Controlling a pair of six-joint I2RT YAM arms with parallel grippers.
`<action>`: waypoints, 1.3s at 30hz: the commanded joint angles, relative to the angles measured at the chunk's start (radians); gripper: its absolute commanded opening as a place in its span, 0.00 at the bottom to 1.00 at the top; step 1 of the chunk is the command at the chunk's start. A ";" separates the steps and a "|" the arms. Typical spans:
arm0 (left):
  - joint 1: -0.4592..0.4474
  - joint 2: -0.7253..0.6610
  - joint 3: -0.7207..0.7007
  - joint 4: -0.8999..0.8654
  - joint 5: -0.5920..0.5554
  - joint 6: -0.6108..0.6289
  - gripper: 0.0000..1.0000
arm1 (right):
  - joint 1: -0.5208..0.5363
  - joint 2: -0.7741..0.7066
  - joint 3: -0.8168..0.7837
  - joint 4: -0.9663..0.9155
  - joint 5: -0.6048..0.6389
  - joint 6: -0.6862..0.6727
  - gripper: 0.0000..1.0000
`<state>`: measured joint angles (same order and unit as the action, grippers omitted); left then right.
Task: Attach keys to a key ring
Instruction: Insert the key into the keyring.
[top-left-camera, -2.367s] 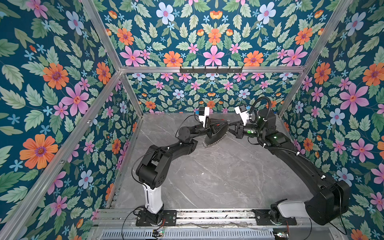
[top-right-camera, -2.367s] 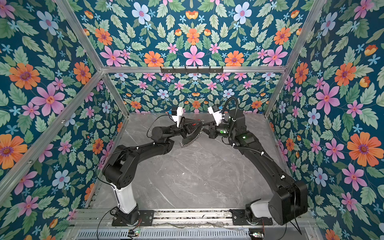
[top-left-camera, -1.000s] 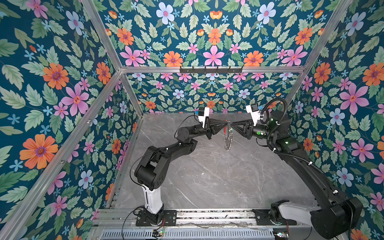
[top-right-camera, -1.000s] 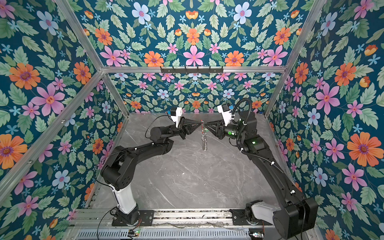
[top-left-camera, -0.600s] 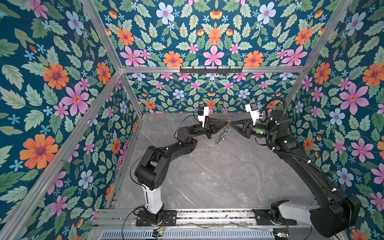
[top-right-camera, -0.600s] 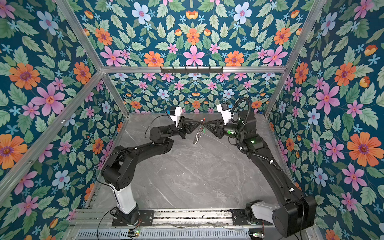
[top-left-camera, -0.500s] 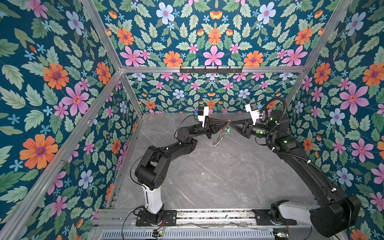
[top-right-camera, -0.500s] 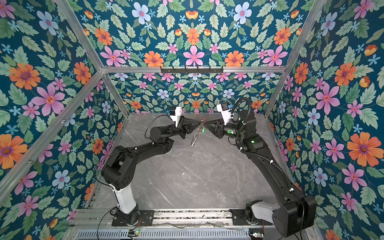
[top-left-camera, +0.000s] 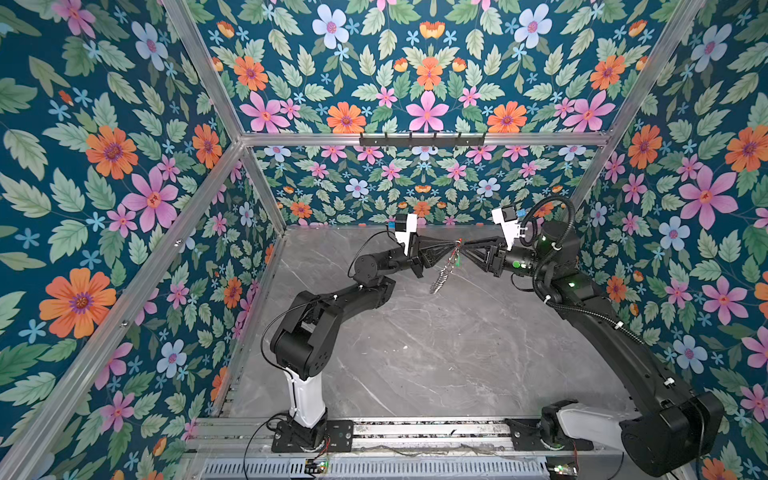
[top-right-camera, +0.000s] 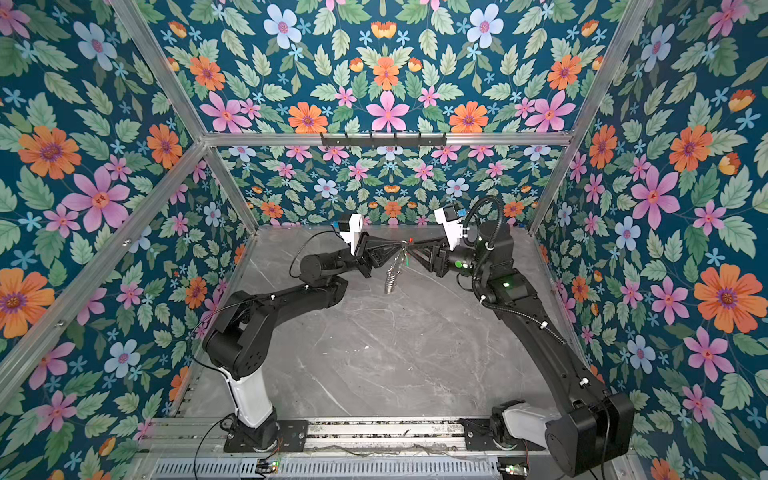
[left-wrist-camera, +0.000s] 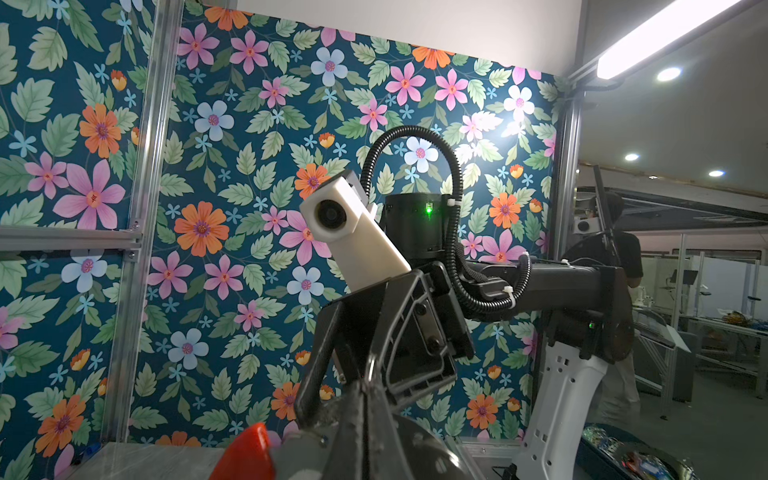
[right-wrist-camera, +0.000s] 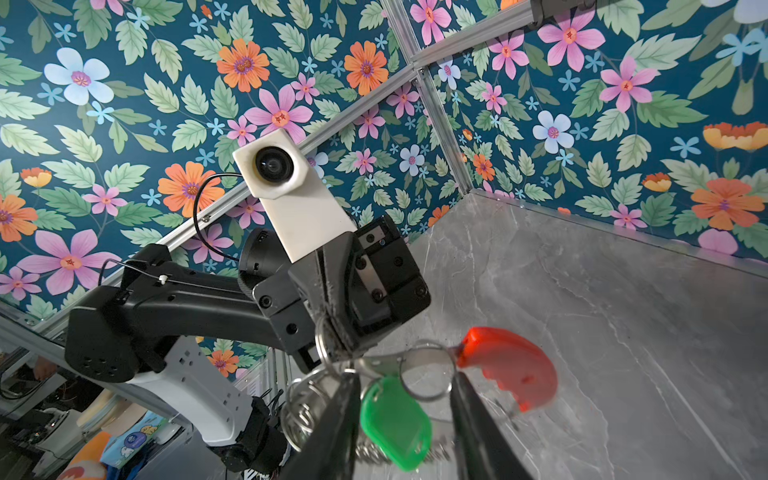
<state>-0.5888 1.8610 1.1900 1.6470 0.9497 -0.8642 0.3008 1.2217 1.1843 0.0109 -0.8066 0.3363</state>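
Observation:
The key ring (top-left-camera: 441, 275) hangs in mid-air over the back of the table, its small silver rings (top-right-camera: 392, 277) bunched low. My left gripper (top-left-camera: 452, 248) is shut on its grey hoop (right-wrist-camera: 384, 360), close to the red arc (right-wrist-camera: 508, 366). Facing it, my right gripper (right-wrist-camera: 405, 376) is open. The green-headed key (right-wrist-camera: 395, 417) hangs from the hoop between the right gripper's fingers (right-wrist-camera: 338, 428), which stand apart on either side of it. The key's blade is hidden. In the left wrist view the red arc (left-wrist-camera: 246, 455) shows beside the shut left gripper (left-wrist-camera: 364, 415).
The grey marble table (top-left-camera: 436, 353) lies under both arms. Flowered walls close in the left, back and right sides. A black hook rail (top-left-camera: 422, 139) sits high on the back wall. Both arm bases stand on the metal rail (top-left-camera: 415, 432) at the front.
The right gripper's jaws have parted around the green key. The hanging ring has swung to and fro. Both arms otherwise hold their places.

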 joint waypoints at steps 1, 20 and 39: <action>0.001 0.009 0.003 -0.013 0.002 0.004 0.00 | 0.004 -0.015 0.000 0.030 -0.029 -0.022 0.38; 0.001 0.000 0.002 -0.021 0.003 0.001 0.00 | 0.004 0.015 0.018 0.038 -0.042 -0.020 0.33; 0.002 0.018 0.020 -0.061 0.015 0.014 0.00 | 0.004 0.026 0.035 0.021 -0.034 -0.039 0.00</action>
<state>-0.5869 1.8786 1.2037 1.5925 0.9588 -0.8818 0.3038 1.2537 1.2079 0.0196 -0.8345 0.3122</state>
